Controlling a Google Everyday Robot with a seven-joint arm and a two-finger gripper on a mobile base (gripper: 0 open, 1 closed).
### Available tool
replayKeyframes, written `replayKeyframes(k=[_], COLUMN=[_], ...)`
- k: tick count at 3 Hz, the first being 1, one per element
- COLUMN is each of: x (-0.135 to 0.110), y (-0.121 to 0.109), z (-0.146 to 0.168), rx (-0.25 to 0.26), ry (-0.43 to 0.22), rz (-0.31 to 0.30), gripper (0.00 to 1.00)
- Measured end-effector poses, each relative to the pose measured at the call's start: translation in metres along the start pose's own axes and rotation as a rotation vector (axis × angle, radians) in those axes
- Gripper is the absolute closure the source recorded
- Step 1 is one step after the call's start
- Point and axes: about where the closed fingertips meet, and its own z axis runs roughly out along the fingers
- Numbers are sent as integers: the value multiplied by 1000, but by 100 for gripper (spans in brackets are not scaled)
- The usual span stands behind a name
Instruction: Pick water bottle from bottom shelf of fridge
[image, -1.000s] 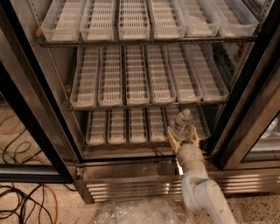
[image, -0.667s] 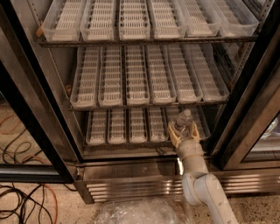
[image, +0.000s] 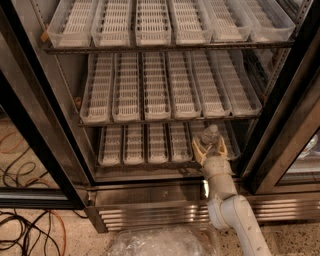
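- A commercial display fridge (image: 292, 137) is seen from above and in front, with its black-edged glass door (image: 35, 145) swung open at the left.
- Three wire racks are stacked inside, each lined with white slotted lane trays: a top rack (image: 170, 22), a middle rack (image: 170, 85), and the bottom shelf (image: 145, 145), which looks the shortest.
- The water bottle (image: 210, 136) – small, clear, with a white cap – is seen standing upright on the bottom shelf, toward its right end and near the front edge.
- The gripper (image: 210, 149) is held at the front of the bottom shelf, right at the bottle.
- Its pale yellow fingers (image: 199, 151) are spread, with one placed on each side of the bottle's lower part. Whether they touch the plastic cannot be told.
- The bottle's cap and shoulders are left showing above the fingertips.
- The white arm (image: 220, 180) is angled up from the lower right corner, passing in front of the louvred steel base grille (image: 150, 212) below the opening.
- The other lanes of the bottom shelf, to the left of the bottle, are seen as bare white plastic.
- Black and orange cables (image: 25, 235) are strewn over the speckled floor at the lower left.
- A sheet of crumpled clear plastic (image: 155, 242) is seen at the bottom edge – just in front of the grille.
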Motion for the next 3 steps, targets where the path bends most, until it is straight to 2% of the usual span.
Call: replayKeyframes(k=[2,3], x=[0,0], y=[-1,-1], z=[2,2], rx=[19,28], ry=[-23,-30], rz=[-26,-33], gripper=[35,54])
